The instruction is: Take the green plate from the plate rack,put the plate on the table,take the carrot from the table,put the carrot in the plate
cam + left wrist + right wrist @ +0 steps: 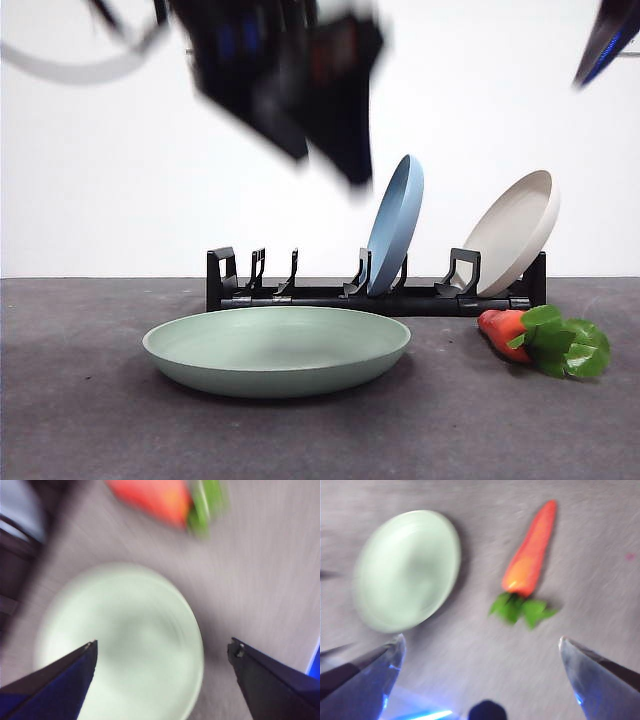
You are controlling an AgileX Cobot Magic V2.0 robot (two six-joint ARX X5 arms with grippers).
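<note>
The green plate (277, 349) lies flat on the table (80, 420) in front of the plate rack (300, 295). The carrot (545, 338) lies on the table to the plate's right, leaves toward the right. My left gripper (325, 110) hangs high above the plate, blurred, its jaws open and empty; its wrist view shows the plate (125, 640) below and the carrot (160, 500) beyond. My right gripper (608, 40) shows only as a dark tip at the top right corner; its wrist view shows open jaws (480, 652) above the carrot (530, 555) and the plate (405, 570).
A blue plate (395, 225) and a beige plate (515, 232) stand tilted in the rack's right slots. The rack's left slots hold nothing. A white wall stands behind the table.
</note>
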